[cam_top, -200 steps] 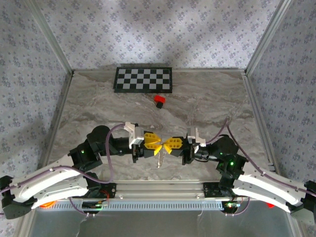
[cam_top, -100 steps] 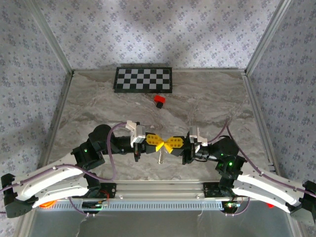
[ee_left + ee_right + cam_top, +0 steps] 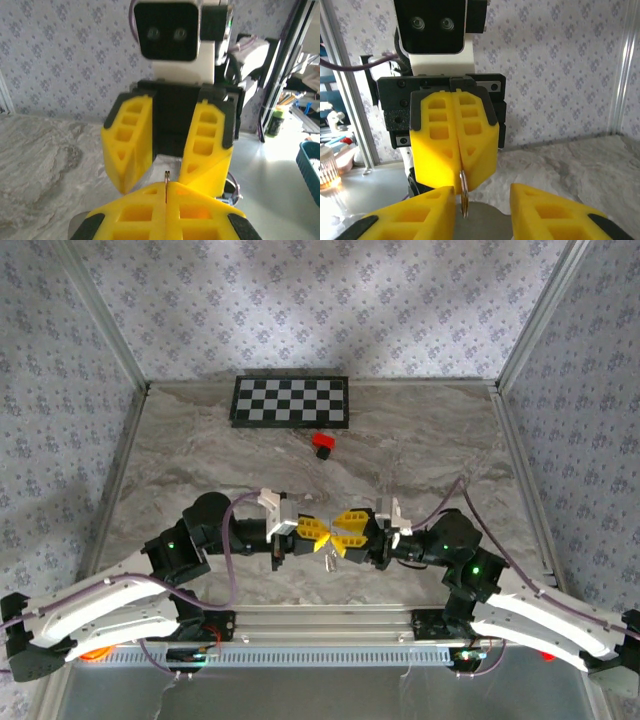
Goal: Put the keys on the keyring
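Yellow fingers of my left gripper (image 3: 458,175) are pressed flat together, pinching the keyring (image 3: 463,194). My right wrist camera shows it edge-on, as a thin metal rim hanging just below their tips. My right gripper (image 3: 162,172) faces it tip to tip with its fingers spread and the rim in the gap between them; I cannot tell whether either finger touches it. From above, a silvery part of it dangles under the meeting point, well to the near side of the checkerboard (image 3: 290,401). A red block (image 3: 322,444) lies just off the checkerboard's near edge, toward its right end. Bare marble table (image 3: 180,470) runs left and right of the checkerboard out to the metal rails (image 3: 118,475).
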`<control>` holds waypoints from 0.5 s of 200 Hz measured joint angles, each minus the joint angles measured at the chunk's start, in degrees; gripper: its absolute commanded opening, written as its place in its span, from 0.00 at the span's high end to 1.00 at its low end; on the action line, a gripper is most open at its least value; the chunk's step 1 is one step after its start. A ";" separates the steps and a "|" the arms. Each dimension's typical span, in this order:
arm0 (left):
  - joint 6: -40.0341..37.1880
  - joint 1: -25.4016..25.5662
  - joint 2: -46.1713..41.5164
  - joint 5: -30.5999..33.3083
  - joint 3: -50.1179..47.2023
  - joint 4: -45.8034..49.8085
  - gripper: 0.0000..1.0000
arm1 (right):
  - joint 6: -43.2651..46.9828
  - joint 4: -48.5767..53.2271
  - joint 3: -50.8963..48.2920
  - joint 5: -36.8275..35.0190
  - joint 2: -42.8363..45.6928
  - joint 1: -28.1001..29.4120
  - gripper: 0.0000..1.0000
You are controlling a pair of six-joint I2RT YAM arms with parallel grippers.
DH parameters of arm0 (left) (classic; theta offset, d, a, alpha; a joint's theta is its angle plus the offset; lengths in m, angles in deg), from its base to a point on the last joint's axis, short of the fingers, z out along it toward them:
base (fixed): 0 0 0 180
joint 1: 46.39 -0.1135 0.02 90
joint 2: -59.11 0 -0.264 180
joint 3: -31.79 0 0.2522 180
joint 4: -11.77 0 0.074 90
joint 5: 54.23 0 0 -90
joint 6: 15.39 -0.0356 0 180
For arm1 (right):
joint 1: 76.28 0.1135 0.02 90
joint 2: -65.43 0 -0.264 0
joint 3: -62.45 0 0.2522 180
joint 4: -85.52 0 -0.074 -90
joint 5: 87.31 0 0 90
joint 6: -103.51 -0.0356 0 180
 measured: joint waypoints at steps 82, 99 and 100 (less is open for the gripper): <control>-6.82 0.00 -0.17 0.52 8.48 17.00 1.00 | 8.98 20.59 8.02 -3.39 -0.13 2.29 0.61; -7.63 0.00 -0.11 0.61 9.09 19.23 1.00 | 9.35 21.97 8.13 -2.84 -0.83 2.29 0.61; -7.74 0.00 -0.11 0.59 9.16 19.41 1.00 | 9.38 22.10 8.17 -2.82 -0.90 2.29 0.61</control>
